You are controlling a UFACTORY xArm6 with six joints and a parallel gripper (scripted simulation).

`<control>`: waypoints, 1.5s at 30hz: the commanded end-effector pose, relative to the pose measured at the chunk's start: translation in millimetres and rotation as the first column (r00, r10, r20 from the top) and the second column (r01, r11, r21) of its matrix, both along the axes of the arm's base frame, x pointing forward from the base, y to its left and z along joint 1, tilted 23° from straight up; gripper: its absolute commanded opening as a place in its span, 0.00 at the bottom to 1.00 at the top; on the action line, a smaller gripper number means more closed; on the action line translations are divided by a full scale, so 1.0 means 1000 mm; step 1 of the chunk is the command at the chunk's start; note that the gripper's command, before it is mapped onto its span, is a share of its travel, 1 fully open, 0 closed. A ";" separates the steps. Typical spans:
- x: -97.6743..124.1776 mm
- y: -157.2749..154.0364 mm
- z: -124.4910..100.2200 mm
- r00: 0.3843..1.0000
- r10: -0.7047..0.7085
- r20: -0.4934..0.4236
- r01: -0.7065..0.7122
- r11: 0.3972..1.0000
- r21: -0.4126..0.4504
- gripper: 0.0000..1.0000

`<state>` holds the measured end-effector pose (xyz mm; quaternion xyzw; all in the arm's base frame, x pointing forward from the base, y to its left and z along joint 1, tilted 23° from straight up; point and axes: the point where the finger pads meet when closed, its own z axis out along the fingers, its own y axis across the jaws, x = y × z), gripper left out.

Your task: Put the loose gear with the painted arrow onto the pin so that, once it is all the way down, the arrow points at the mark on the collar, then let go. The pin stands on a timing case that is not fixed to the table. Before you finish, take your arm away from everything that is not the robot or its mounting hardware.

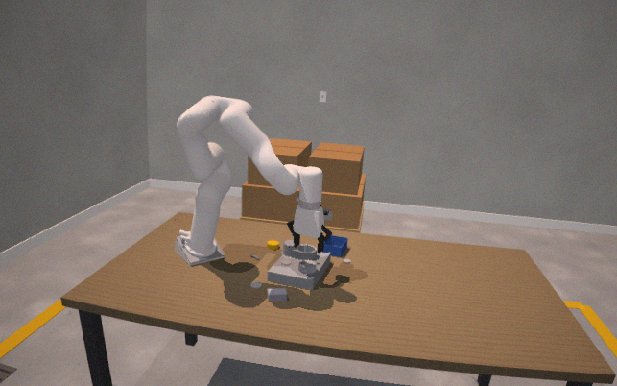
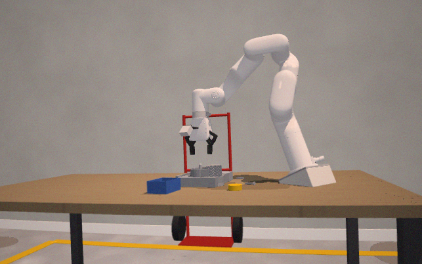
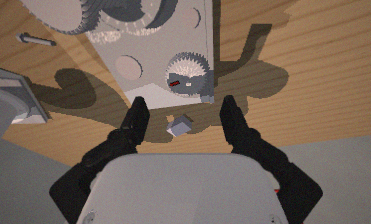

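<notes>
The small gear with the red arrow (image 3: 188,75) (image 1: 307,267) sits on the grey timing case (image 3: 152,45) (image 1: 286,276) (image 2: 206,181), near one corner, over a darker collar. In the wrist view the arrow lies left of the gear's pale centre; I cannot make out the collar's mark. In the exterior view a thin pin tip (image 2: 199,166) stands up from the case. My gripper (image 3: 184,105) (image 1: 308,242) (image 2: 200,151) is open and empty. It hangs well above the case, apart from the gear.
A large toothed ring gear (image 1: 301,251) (image 2: 213,170) (image 3: 82,15) also sits on the case. Around it lie a blue bin (image 1: 336,245) (image 2: 163,185), a yellow disc (image 1: 272,244) (image 2: 235,186), a grey block (image 1: 277,294) (image 3: 179,126) and a bolt (image 1: 254,256) (image 3: 34,39). The arm's base (image 1: 198,252) stands nearby.
</notes>
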<state>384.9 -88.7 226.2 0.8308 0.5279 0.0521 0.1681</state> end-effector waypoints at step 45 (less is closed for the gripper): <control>0.000 0.000 0.002 0.556 -0.822 0.127 0.778 0.568 0.269 0.93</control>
